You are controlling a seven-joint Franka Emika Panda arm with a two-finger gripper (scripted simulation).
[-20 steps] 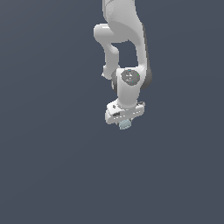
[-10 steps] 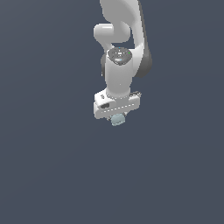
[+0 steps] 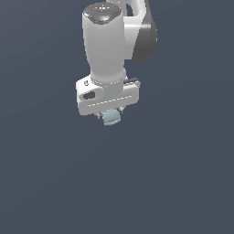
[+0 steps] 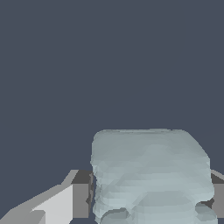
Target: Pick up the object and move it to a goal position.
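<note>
Exterior view: white arm (image 3: 107, 43) seen from above, hand (image 3: 109, 114) in plain view below wrist, much of object (image 3: 111, 117) showing below, between fingers. Wrist view: fingers (image 4: 81, 194) pressed against both sides of object (image 4: 151, 175), gripping it. Object pale blue-grey, lumpy, rounded cube, ridged folds, matte.

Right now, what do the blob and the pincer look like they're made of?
Blob: pale blue-grey, matte, with stacked ridged folds and no shine; could be soft foam or clay, but the render leaves it open. Pincer: smooth white shell with soft highlights, like painted plastic or metal; the finger faces look flat grey.
</note>
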